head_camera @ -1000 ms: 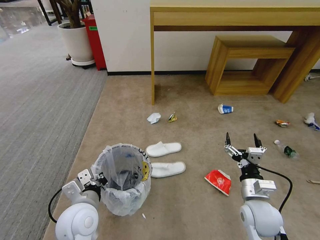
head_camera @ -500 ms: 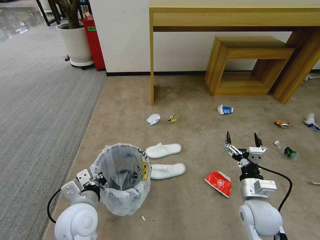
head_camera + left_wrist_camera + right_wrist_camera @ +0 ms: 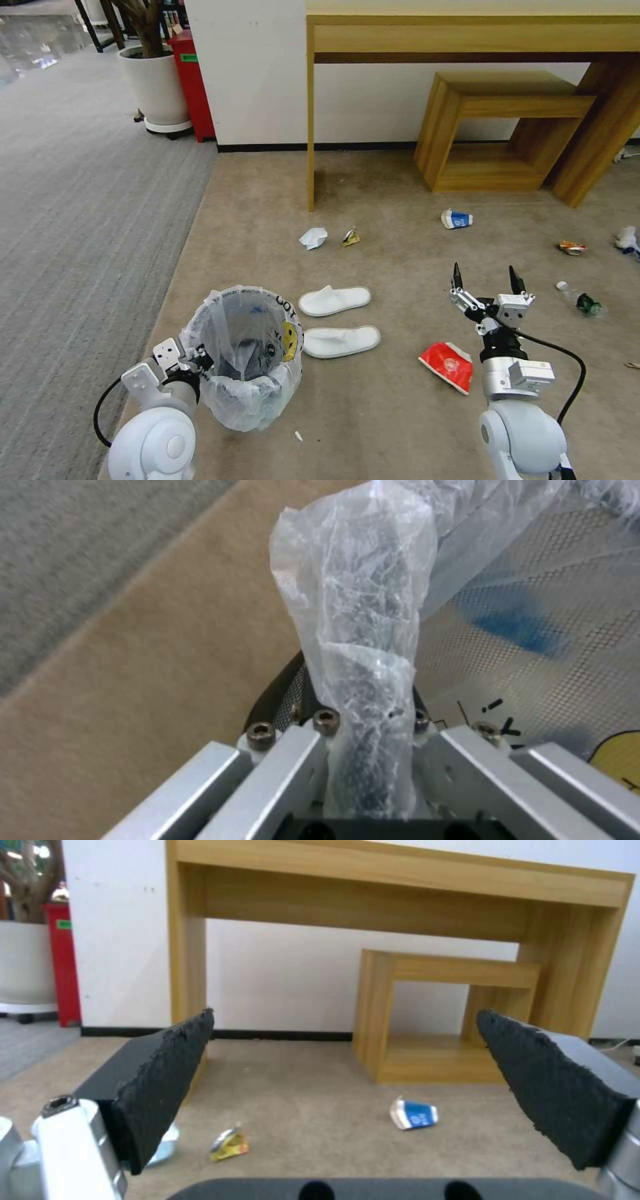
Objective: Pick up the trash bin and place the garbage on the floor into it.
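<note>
Lower left of the head view: trash bin [image 3: 245, 357], small, round and dark, mesh-walled as seen up close in the left wrist view, lined with a crinkly clear bag printed with black letters and a yellow face. Standing on, or just off, the beige carpet floor [image 3: 373, 413]; cannot tell which. Left gripper [image 3: 193, 363] at the bin's near-left rim, pinched together on rim and bag, a tuft of film [image 3: 360, 630] bunched up between the metal fingers [image 3: 293, 775]. Probably light and fairly stiff in the wall, but slippery where the film lies over the rim, so best held with mesh and bag clamped together, not by plastic alone. Right gripper [image 3: 487, 283] at lower right, spread wide, black pads [image 3: 163, 1075] well apart and holding nothing, hanging above the carpet just beyond a red snack bag [image 3: 448, 365]. Garbage scattered mid-frame: two white slippers [image 3: 337, 320] just right of the bin, soft and floppy; a crumpled tissue [image 3: 313, 237]; a blue-white paper cup [image 3: 457, 219], easily crushed; a small bottle [image 3: 581, 300] at right, likely to roll.
</note>
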Motion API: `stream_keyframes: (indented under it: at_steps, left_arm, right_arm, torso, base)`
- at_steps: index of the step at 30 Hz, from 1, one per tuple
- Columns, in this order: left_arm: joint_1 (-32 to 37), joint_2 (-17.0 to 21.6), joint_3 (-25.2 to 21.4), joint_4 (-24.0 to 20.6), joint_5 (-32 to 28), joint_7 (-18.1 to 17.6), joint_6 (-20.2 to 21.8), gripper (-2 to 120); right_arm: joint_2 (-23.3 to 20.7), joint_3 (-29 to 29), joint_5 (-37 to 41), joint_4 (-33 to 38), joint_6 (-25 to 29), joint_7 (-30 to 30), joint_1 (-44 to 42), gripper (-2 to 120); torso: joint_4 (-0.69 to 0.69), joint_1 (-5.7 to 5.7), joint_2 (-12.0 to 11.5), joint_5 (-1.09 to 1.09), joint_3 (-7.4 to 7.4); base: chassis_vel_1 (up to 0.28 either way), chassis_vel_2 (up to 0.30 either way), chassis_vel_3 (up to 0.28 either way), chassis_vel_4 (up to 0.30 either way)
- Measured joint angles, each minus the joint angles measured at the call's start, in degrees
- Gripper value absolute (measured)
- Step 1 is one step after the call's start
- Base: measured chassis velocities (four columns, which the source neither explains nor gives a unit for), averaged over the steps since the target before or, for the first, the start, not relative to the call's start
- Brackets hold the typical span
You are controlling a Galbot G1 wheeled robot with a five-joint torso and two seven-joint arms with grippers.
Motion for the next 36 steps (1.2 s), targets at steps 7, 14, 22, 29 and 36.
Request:
stream_keyframes:
  at_steps: [7,14,22,29,36]
  left_arm:
    - [0.07,-0.06,-0.01,-0.02,0.31,0.03,-0.14,0]
    - [0.05,-0.24,0.22,-0.01,0.32,0.09,-0.14,0]
    - [0.19,-0.39,0.30,-0.01,0.67,0.25,-0.22,0]
    - [0.42,-0.55,0.35,-0.01,1.25,0.83,-0.45,0]
    - [0.46,-0.62,0.37,0.01,1.38,0.92,-0.52,0]
  right_arm:
    - [-0.03,0.02,0.12,-0.14,0.97,-0.24,0.00,100]
    - [-0.22,0.16,0.52,-0.20,1.42,-0.22,-0.05,100]
    - [-0.34,0.47,0.42,0.26,0.61,-0.78,-0.24,100]
    - [-0.34,0.58,0.25,0.20,0.57,-0.87,-0.45,100]
    - [-0.33,0.65,0.05,0.06,0.59,-1.10,-0.55,100]
  torso:
    - [0.00,0.00,0.00,-0.04,0.00]
    - [-0.02,0.00,0.00,-0.01,0.00]
    - [-0.01,0.00,0.00,-0.03,0.00]
    - [-0.01,0.00,0.00,-0.03,0.00]
    - [-0.01,0.00,0.00,-0.02,0.00]
  base:
    - [0.142,0.143,-0.144,-0.135]
    - [0.008,-0.001,-0.001,-0.005]
    - [-0.008,-0.001,0.002,0.002]
    - [0.000,0.000,0.000,0.000]
    - [0.000,0.000,0.000,0.000]
